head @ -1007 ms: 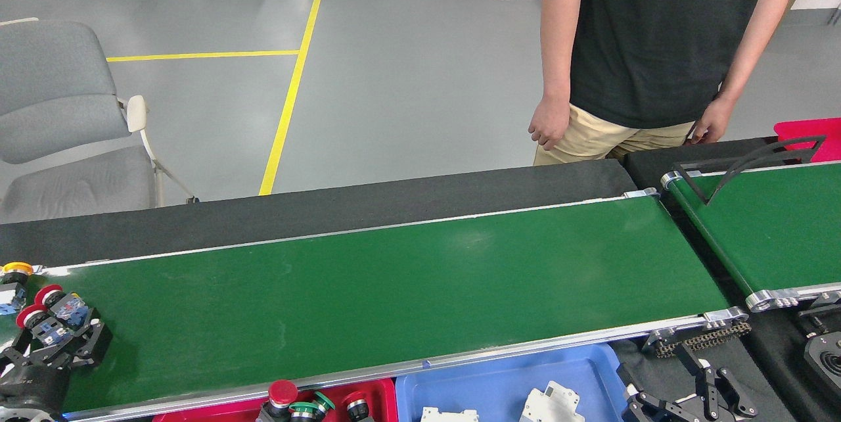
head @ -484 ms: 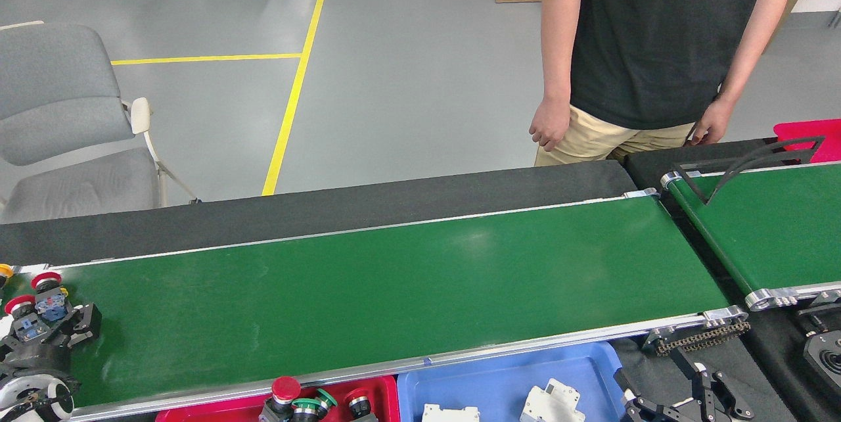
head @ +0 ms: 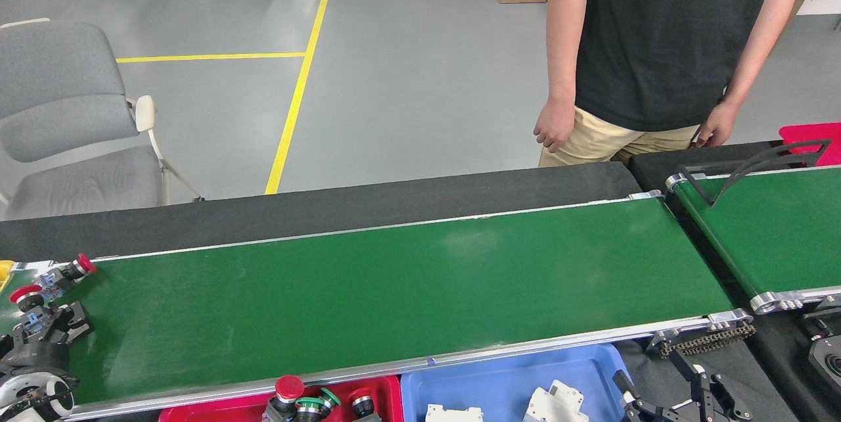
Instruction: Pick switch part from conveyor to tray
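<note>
Conveyor (head: 394,290) is running left to right across the middle here, glossy dark-green belt with thin silver rails, and most of it is sitting bare. All the action is happening at the far-left end. The left gripper (head: 49,323) is hanging over the belt's left end with its dark fingers (head: 73,318) wrapping around a red-capped switch part (head: 29,307), the cap poking out toward the far-left side of the fingers and the blue-and-black body sitting between them, so it's looking clamped on. A second red-capped switch part (head: 66,273) is lying on its side just beyond that one, right by the far rail, apart from the fingers.

The right gripper (head: 683,399) is peeking in at the bottom right, near the belt's right-end roller, and honestly I can't tell if it's open or closed, it's too dark and cropped.

Along the near edge, a red tray (head: 387,390) is holding a few red and green button parts, and a blue tray (head: 499,376) beside it is holding white parts. A person (head: 657,47) in a black shirt is standing on the far side.
</note>
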Robot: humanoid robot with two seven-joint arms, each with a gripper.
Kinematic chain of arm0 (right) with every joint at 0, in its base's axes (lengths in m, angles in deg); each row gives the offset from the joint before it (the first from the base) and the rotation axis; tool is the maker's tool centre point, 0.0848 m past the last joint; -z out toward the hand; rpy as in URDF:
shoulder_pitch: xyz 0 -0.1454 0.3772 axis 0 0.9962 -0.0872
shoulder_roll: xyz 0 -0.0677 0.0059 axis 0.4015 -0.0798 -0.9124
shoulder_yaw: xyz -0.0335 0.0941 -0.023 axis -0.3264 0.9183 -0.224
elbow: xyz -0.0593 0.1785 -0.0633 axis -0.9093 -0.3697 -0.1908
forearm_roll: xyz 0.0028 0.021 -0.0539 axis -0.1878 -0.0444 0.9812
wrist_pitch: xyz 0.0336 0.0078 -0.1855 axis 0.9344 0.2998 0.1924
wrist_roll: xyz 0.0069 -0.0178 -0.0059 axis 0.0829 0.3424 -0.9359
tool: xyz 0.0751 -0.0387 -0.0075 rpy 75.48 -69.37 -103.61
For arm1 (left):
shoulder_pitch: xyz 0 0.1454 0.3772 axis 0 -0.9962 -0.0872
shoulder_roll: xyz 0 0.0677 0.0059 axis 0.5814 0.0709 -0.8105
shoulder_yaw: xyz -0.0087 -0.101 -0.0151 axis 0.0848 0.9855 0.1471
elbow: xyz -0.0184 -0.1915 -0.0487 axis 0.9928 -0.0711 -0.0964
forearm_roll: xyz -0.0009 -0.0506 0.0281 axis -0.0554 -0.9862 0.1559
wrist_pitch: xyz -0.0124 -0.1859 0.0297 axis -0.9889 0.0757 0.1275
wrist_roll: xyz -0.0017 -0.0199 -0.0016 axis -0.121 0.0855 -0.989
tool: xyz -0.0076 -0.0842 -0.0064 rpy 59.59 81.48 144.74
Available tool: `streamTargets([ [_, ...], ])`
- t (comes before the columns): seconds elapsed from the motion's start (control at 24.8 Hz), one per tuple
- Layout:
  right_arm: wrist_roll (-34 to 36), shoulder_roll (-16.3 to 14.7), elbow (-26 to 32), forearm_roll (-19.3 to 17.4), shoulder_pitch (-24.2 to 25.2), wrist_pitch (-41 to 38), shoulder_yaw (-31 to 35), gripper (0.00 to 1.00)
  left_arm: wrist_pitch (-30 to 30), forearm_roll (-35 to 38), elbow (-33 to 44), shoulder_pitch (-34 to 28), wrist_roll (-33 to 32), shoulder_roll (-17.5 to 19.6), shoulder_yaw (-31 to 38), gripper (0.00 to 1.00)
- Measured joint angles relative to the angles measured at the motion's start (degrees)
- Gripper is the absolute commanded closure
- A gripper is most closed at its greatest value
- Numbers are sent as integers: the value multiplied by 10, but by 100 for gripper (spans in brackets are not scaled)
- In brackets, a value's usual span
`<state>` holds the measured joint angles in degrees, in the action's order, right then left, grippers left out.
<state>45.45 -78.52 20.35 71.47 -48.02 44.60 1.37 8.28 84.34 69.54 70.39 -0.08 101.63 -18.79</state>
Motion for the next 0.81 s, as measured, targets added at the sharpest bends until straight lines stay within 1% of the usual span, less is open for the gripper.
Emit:
streamTargets([
  [0.04, 0, 0, 0, 0, 0, -1, 2, 0, -20, -5, 29, -21, 0, -5, -3, 70],
  [0.12, 0, 0, 0, 0, 0, -1, 4, 0, -84, -21, 123, -84, -3, -12, -6, 69],
  [0.2, -1, 0, 0, 0, 0, 1, 5, 0, -164, -40, 233, -164, -5, -24, -6, 68],
  [0.24, -1, 0, 0, 0, 0, 1, 7, 0, -209, -47, 287, -204, -7, -36, -6, 67],
  [0.28, -1, 0, 0, 0, 0, 2, 8, 0, -252, -50, 340, -250, -8, -53, -7, 61],
  [0.32, -1, 0, 0, 0, 0, 2, 10, 0, -298, -51, 390, -292, -9, -72, -8, 50],
  [0.36, -1, 0, 1, 0, 0, 3, 11, 0, -331, -51, 435, -328, -9, -94, -11, 38],
  [0.4, -1, 1, 2, 0, 0, 3, 12, 0, -352, -52, 468, -357, -9, -118, -17, 24],
  [0.44, -1, 4, 3, 0, 0, 3, 15, 0, -368, -52, 484, -378, -10, -149, -28, 9],
  [0.48, -1, 7, 4, 0, 0, 4, 19, 1, -378, -52, 488, -387, -12, -172, -42, 0],
  [0.52, -1, 9, 5, 0, 0, 5, 24, 1, -385, -52, 489, -393, -14, -191, -52, 0],
  [0.56, -1, 12, 6, 0, 0, 6, 31, 1, -389, -52, 490, -397, -16, -199, -59, 0],
  [0.73, 0, 45, 16, 4, 0, 33, 56, 1, -395, -52, 492, -399, -18, -206, -50, 0],
  [0.81, 0, 50, 17, 13, 1, 57, 57, 1, -391, -51, 492, -396, -18, -208, -23, 0],
])
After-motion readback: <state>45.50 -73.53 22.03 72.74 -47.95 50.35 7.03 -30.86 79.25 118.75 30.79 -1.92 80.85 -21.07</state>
